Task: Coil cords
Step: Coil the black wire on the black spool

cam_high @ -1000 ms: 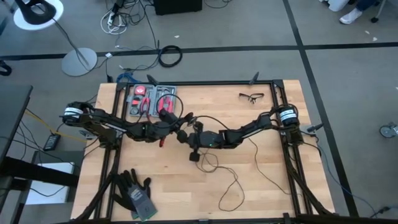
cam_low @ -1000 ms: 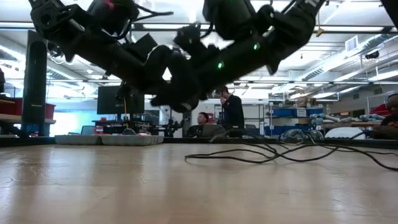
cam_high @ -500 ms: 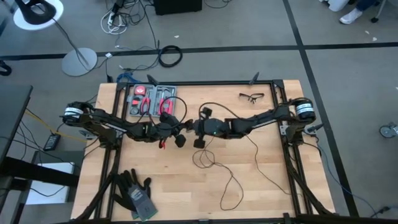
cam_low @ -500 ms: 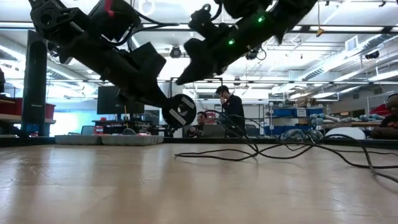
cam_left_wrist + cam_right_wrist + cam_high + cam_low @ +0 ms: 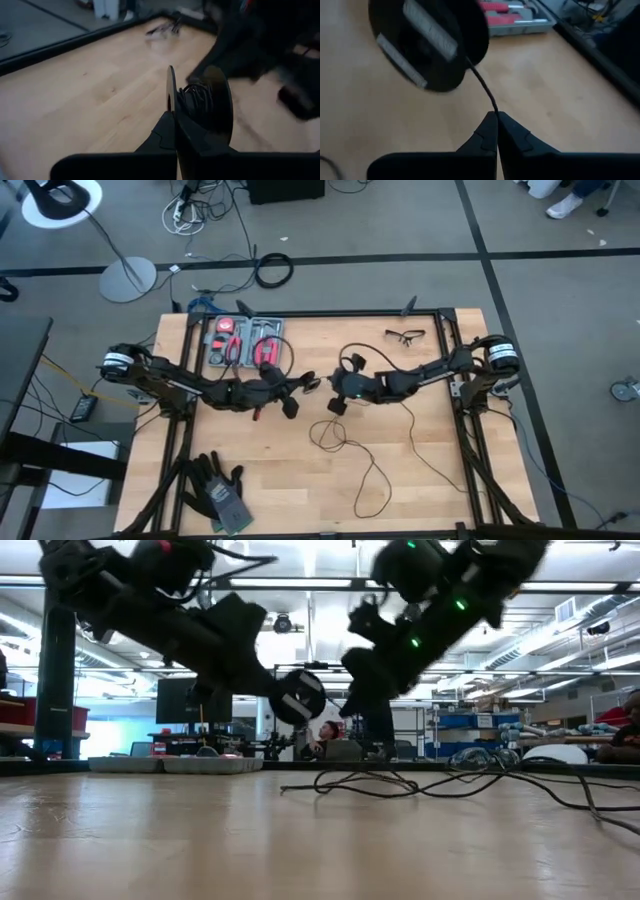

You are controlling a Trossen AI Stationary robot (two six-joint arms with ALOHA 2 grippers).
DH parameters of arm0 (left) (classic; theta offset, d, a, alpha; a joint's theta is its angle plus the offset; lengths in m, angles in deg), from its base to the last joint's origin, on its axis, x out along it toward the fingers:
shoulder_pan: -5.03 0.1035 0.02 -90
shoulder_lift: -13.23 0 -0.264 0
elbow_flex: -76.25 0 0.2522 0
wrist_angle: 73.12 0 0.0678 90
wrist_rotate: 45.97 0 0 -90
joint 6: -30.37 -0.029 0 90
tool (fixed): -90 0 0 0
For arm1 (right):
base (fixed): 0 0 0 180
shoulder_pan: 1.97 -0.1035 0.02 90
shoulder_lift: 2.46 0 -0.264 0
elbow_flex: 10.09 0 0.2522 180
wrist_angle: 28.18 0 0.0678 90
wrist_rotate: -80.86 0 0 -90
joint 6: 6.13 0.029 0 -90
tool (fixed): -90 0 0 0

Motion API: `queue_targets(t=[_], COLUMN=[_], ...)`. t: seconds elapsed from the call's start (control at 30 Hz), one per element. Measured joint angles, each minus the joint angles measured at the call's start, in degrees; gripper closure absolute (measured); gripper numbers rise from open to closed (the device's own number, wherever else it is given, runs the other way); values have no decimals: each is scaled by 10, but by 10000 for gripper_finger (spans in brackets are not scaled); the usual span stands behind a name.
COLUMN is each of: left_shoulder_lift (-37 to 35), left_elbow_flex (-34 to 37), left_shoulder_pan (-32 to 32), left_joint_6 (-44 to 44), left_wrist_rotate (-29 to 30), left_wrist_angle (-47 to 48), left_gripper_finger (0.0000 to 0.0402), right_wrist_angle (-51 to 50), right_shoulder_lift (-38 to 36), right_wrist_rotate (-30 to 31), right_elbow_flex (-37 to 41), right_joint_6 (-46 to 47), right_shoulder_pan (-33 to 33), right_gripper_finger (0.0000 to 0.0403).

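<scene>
Two grippers meet above the table's (image 5: pixel 420 480) middle: the left gripper (image 5: pixel 291 407) clamps the spool-like puck (image 5: pixel 300 696) on edge, and the right gripper (image 5: pixel 338 404), at its 3 o'clock, pinches the cord (image 5: pixel 375 470). The cord's slack trails toward 5 o'clock in loose loops along the wood.

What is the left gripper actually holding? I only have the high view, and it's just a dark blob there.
Observer: The left gripper is shut on a round black puck with thin cord wound around its core.
Operator: And the right one?
Observer: The right gripper pinches the cord a short way out from the puck.
Operator: Is the puck resting on the table?
Observer: No; in the low view it hangs above the table, with slack cord lying on the wood.
</scene>
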Motion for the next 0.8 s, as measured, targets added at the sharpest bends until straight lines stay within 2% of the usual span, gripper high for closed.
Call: queue_targets(t=[0.13, 0.2, 0.43, 0.8], left_shoulder_lift=[0, 0, 3, 2], left_elbow_flex=[42, 58, 63, 62], left_shoulder_pan=[-7, -7, 6, 10], left_joint_6=[13, 15, 0, -35], left_wrist_rotate=[5, 10, 11, 32], left_wrist_angle=[-109, -139, -161, -212], left_gripper_finger=[401, 401, 401, 401], right_wrist_angle=[168, 206, 225, 228], right_shoulder_lift=[0, 5, 51, 49], right_wrist_rotate=[-43, -50, -74, -80], right_elbow_flex=[66, 77, 64, 65], right_joint_6=[21, 27, 32, 37], right_shoulder_pan=[-12, -15, -5, -16], right_gripper_finger=[403, 403, 395, 330])
